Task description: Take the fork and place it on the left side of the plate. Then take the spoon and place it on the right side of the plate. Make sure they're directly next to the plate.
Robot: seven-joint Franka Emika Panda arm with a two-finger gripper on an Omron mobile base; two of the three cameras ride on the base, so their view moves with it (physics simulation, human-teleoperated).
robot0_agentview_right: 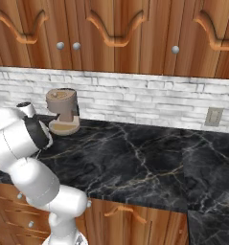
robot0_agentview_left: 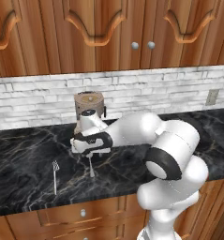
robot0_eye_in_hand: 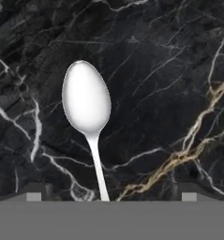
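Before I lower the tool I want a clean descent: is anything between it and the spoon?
Nothing visible. In the hand view the spoon lies alone on bare black marble counter, handle running down between the open tool's fingertips. The fork lies apart, off to one side.

Spoon (robot0_eye_in_hand: 86,105): in the hand view the end of the handle is cut off at the bottom. In the left base view the bowl is hidden behind the hand; just the slim handle (robot0_agentview_left: 91,168) shows below it.

Fork (robot0_agentview_left: 55,176): prongs too small to count in the left base view.

Coffee machine (robot0_agentview_left: 89,104): lower part hidden behind the arm in the left base view.

Gripper (robot0_eye_in_hand: 108,197): just the fingertips (robot0_eye_in_hand: 33,197) show.
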